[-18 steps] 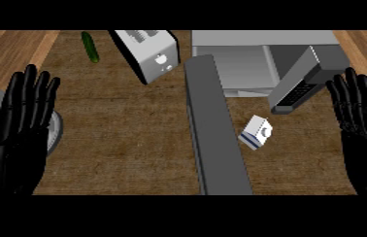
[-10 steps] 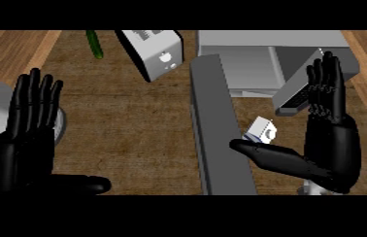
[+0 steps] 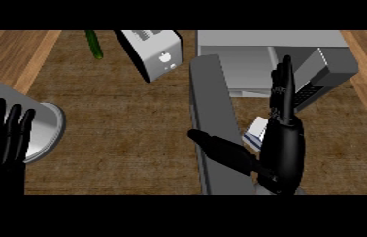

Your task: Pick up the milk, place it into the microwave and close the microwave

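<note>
Your right robot hand (image 3: 282,148) is spread, fingers straight, thumb out, gripping nothing; the milk carton (image 3: 255,132) lies on the worktop (image 3: 129,110) just left of its palm, positioned for grasping. Microwave (image 3: 243,68) stands open ahead.

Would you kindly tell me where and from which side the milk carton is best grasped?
Probably across the flat side walls of the milk carton, coming from the right, where the right robot hand is open beside it. The open microwave door stands close on its left, blocking that side.
</note>
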